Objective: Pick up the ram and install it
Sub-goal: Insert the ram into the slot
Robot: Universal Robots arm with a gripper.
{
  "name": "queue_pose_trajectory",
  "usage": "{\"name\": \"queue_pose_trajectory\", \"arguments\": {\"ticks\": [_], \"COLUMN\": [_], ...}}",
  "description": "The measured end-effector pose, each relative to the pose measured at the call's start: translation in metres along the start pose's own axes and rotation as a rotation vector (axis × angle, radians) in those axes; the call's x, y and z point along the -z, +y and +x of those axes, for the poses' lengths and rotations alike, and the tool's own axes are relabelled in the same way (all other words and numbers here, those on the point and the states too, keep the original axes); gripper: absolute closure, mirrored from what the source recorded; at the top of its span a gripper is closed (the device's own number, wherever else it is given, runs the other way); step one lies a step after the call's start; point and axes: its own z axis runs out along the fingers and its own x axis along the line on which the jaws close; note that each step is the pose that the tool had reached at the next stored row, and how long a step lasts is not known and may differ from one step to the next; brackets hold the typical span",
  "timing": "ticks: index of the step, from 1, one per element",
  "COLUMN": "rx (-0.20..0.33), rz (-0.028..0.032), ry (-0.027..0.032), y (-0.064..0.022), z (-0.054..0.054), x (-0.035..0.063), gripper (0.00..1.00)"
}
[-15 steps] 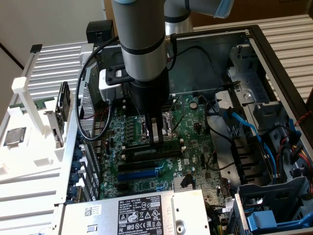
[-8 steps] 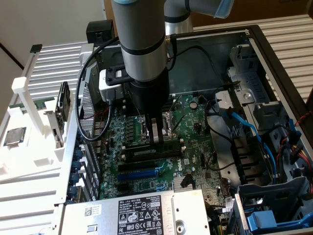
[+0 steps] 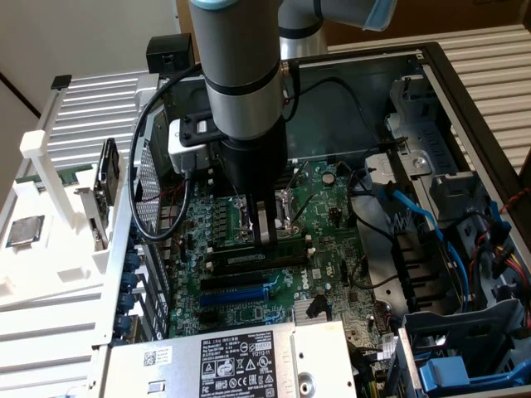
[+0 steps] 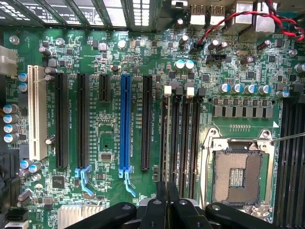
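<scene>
My gripper (image 3: pixel 265 236) hangs straight down inside the open computer case, with its fingertips just above the green motherboard (image 3: pixel 332 274) at the row of black memory slots (image 4: pixel 183 143). In the wrist view the two black fingers of the gripper (image 4: pixel 167 191) stand almost together. They pinch the ram (image 4: pixel 166 143), which shows edge-on as a thin strip. It lies along the memory slot nearest the blue slot (image 4: pixel 125 124). Whether the ram is seated in the slot or just above it cannot be told. The white end clips (image 4: pixel 167 90) show at the far end of the slots.
The open processor socket (image 4: pixel 238 174) lies right beside the memory slots. Blue cables (image 3: pixel 423 224) and drive cages fill the exterior view's right. A grey power supply (image 3: pixel 241 365) sits in front. A white rack (image 3: pixel 50 191) with a silver processor chip (image 3: pixel 25 230) stands outside the case.
</scene>
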Motion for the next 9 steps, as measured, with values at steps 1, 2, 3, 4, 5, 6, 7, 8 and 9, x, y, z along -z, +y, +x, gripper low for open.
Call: {"name": "queue_pose_trajectory", "arguments": {"ticks": [1, 2, 3, 4, 5, 6, 7, 8, 9], "rx": [0.000, 0.000, 0.000, 0.000, 0.000, 0.000, 0.000, 0.000, 0.000], "rz": [0.0000, 0.0000, 0.0000, 0.0000, 0.0000, 0.0000, -0.0001, 0.0000, 0.0000], "ry": [0.0001, 0.0004, 0.0005, 0.0006, 0.0007, 0.0008, 0.0010, 0.0009, 0.0009], "y": [0.0000, 0.0000, 0.0001, 0.0000, 0.0001, 0.0001, 0.0001, 0.0001, 0.0001], "z": [0.0000, 0.0000, 0.0000, 0.0000, 0.0000, 0.0000, 0.0001, 0.0001, 0.0000], "x": [-0.0001, -0.0003, -0.0005, -0.0006, -0.0007, -0.0008, -0.0009, -0.0011, -0.0011], "gripper": [0.88, 0.88, 0.88, 0.88, 0.88, 0.88, 0.88, 0.88, 0.88]}}
